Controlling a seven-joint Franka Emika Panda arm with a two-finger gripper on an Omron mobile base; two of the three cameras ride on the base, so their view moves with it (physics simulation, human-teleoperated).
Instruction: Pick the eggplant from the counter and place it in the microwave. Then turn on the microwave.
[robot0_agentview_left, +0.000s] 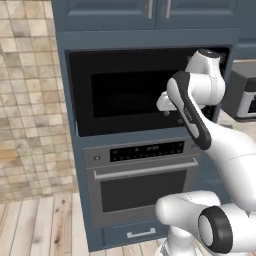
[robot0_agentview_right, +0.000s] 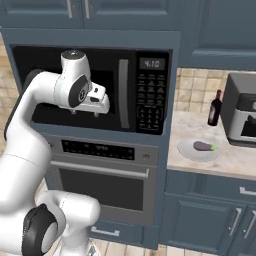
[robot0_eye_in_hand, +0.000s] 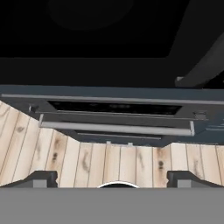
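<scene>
- Dark-tipped two-finger gripper (robot0_eye_in_hand: 112, 179) stands spread wide, holding nothing, before the large black built-in microwave (robot0_agentview_right: 95, 90).
- The microwave's grey digital display (robot0_agentview_right: 151, 63) reads 4:10.

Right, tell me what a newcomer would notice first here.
The white arm fills the front, its open pincer empty, before the shut glass door of the black microwave. Off to the right, the eggplant lies on a plate on the counter, beside a dark bottle.
</scene>
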